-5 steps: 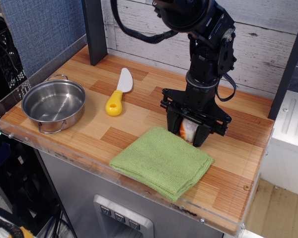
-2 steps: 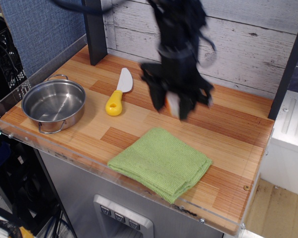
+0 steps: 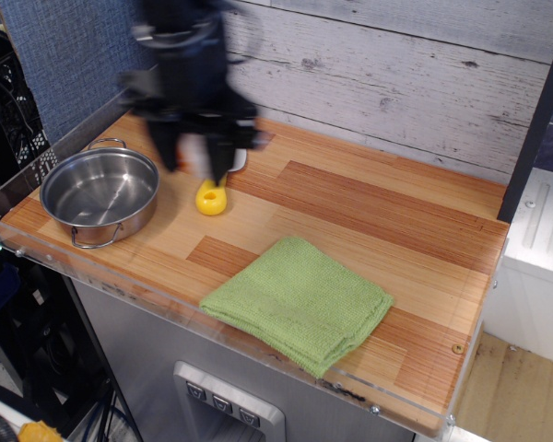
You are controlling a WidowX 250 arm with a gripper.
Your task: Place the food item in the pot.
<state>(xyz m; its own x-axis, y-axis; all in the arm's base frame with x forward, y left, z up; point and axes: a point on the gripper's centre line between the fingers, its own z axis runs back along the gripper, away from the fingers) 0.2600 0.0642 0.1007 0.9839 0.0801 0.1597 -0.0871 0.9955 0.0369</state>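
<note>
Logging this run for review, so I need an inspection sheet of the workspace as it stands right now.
Surface: wooden tabletop with a clear plastic front edge.
Job's things: pot at the left end, empty; food item a pale blur between the fingers, above the table and right of the pot.
Clutter: toy knife, its yellow handle and part of its white blade showing by the gripper; folded green cloth near the front edge.
Grippers: gripper motion-blurred, appears shut on the food item.
Cables: nothing seen clearly.
Surroundings: grey plank wall behind; blue panel at left.
</note>
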